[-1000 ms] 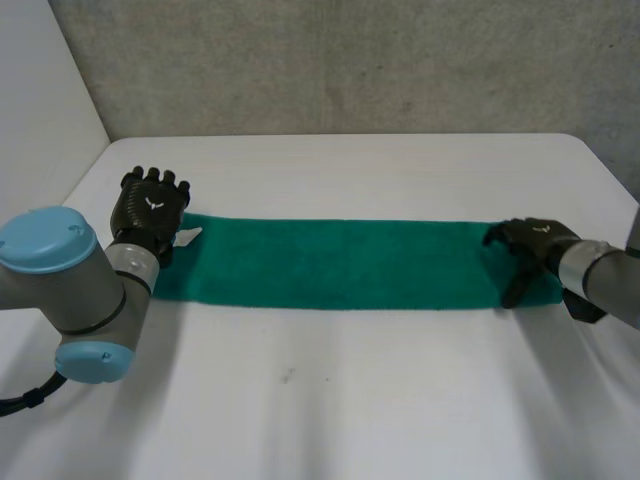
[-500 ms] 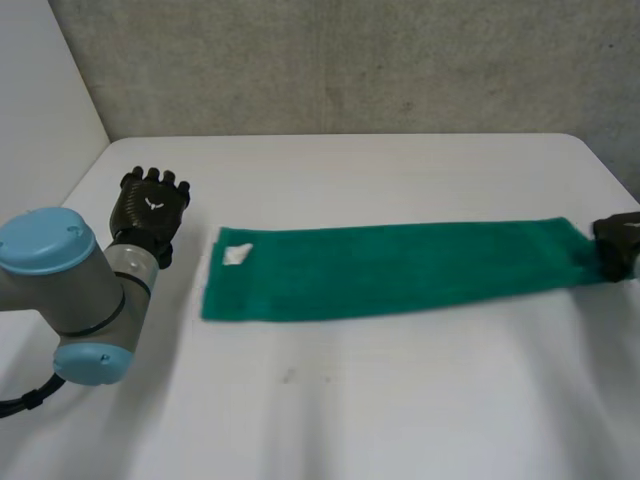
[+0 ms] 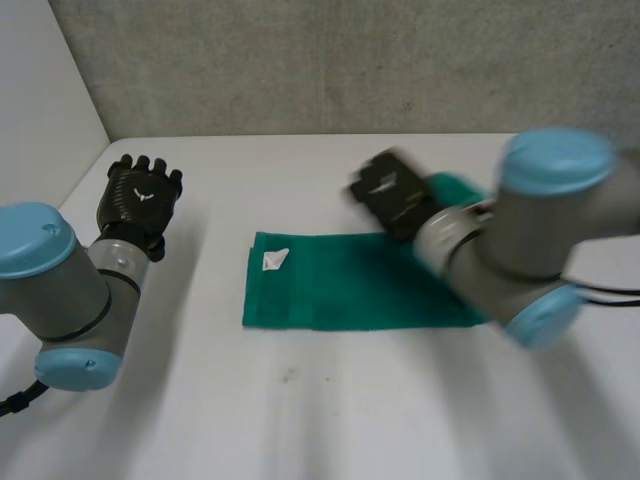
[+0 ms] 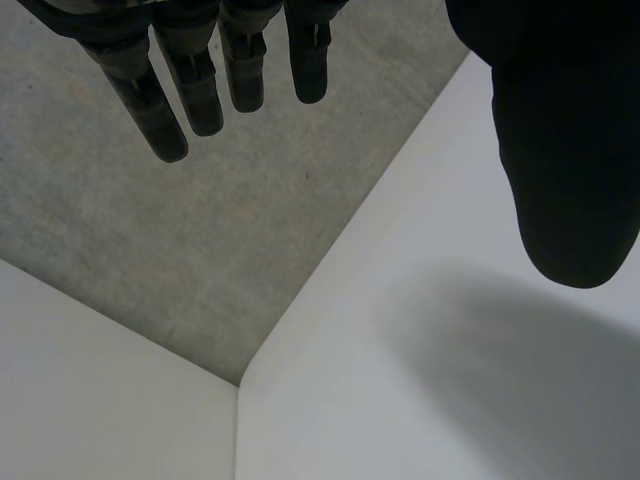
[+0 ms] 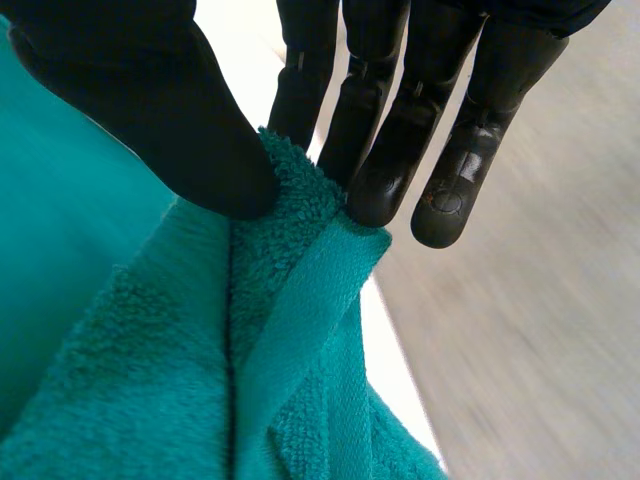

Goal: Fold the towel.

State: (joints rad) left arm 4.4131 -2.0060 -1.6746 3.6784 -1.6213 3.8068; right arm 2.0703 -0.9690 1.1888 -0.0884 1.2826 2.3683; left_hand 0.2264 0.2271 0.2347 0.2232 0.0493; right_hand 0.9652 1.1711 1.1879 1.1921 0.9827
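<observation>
Right wrist view: right robot hand point(image 5: 150, 100) pinch w/ towel point(image 5: 150, 350) edge.

No words and no numbers to read anywhere here. On the green towel point(image 3: 340, 295) a small white label point(image 3: 274, 259) sits near the corner on the left hand's side, too small to make out any print. Off that same end of the towel, well apart from it, the left hand point(image 3: 135, 212) carries a white winged mark point(image 3: 141, 196) on its back: a sign, no letters.
</observation>
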